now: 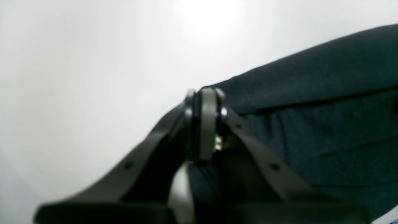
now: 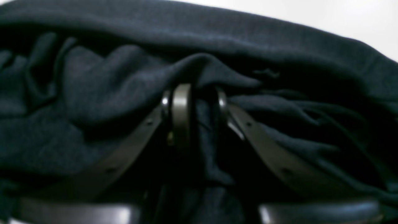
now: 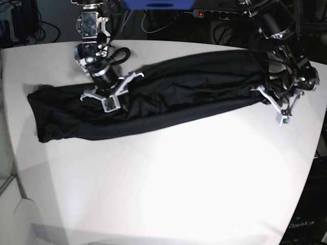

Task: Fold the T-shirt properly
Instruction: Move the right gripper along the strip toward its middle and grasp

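The black T-shirt (image 3: 189, 87) lies bunched in a long band across the back of the white table (image 3: 179, 168), from far left to far right. My right gripper (image 3: 108, 95) is down on its left part; the right wrist view shows that gripper (image 2: 194, 93) part open at a raised fold of the T-shirt (image 2: 93, 77). At the band's right end is my left gripper (image 3: 265, 97). In the left wrist view the left gripper (image 1: 205, 93) is shut at the T-shirt's (image 1: 326, 93) edge, with dark fabric pinched between its fingers.
A power strip (image 3: 204, 14) with a red light and cables lie behind the table's back edge. The table's right edge (image 3: 314, 148) curves in close to the left arm. The bare tabletop (image 1: 93, 62) fills the left of the left wrist view.
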`<action>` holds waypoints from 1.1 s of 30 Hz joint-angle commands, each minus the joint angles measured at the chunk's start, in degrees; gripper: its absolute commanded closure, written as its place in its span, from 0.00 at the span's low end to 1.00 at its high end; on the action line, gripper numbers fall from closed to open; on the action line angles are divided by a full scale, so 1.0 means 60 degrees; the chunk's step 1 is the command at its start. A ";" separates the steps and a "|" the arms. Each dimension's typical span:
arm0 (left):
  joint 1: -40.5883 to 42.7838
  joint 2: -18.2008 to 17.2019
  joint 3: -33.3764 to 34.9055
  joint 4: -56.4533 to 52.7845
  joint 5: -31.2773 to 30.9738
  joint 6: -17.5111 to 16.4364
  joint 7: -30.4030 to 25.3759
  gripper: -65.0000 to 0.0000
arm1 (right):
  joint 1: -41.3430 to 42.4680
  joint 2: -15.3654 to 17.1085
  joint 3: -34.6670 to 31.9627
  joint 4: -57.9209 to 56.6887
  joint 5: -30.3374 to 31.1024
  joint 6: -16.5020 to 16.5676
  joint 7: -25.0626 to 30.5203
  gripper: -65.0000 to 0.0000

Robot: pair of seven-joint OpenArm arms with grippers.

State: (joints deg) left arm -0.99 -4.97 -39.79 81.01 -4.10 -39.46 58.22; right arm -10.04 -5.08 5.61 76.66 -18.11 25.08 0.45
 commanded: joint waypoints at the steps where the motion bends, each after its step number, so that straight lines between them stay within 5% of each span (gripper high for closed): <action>1: 0.0071 0.0045 0.0046 -0.0059 0.0280 -0.0090 0.0502 1.00 | -0.0106 0.0019 0.0011 -0.0550 -0.0579 0.0091 -0.1474 0.80; 14: -0.0530 -0.0028 0.0031 -0.0161 0.0353 -0.0090 0.0385 1.00 | 0.1637 0.0034 0.1154 -0.2704 -0.0608 0.0076 -0.1459 0.80; 23: -0.1146 0.0016 -0.1229 -0.0059 0.0309 -0.0090 0.0576 1.00 | 0.1403 0.0034 0.1241 -0.2660 -0.0608 0.0076 -0.1430 0.80; 28: -0.1028 0.0060 -0.1449 0.0732 0.0265 -0.0090 0.2319 1.00 | 0.1388 0.0034 0.1241 -0.2675 -0.0608 0.0076 -0.1415 0.80; 33: -0.0940 0.0206 -0.1434 0.1392 0.0265 -0.0090 0.2979 1.00 | 0.1432 0.0034 0.1241 -0.2675 -0.0608 0.0076 -0.1430 0.80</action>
State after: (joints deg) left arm -5.89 -2.94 -48.34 88.38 -2.37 -40.10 76.31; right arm 0.93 -5.56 12.38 62.52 -15.81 27.40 5.50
